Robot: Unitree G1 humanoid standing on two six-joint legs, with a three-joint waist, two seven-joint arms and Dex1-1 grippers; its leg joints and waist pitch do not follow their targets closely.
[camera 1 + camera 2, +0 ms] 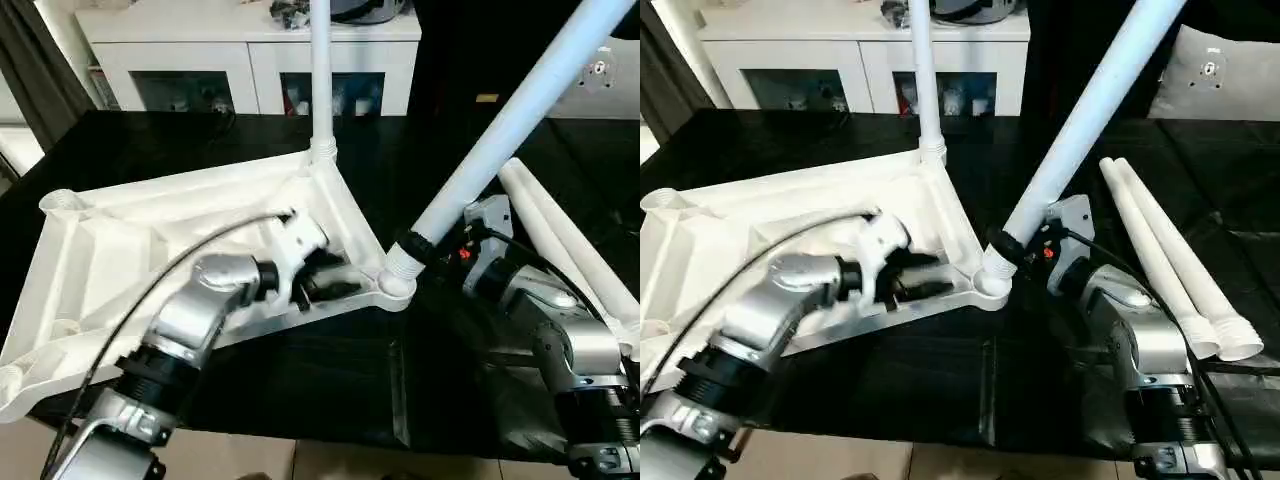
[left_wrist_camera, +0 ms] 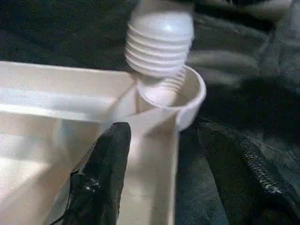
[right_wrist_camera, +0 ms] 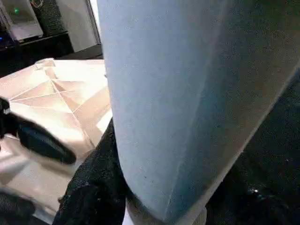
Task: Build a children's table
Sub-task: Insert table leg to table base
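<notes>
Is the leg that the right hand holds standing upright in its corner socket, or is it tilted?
Tilted. The leg leans away from the socket, its threaded end not yet seated.

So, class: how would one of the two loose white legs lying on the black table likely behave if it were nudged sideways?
The loose legs are round and smooth, so one would probably roll across the black table. Their taper suggests a curved path. They look hollow at the threaded ends, so likely light yet stiff.

Spare legs beside right hand

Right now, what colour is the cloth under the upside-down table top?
Black cloth; it shows best in the left eye view.
</notes>
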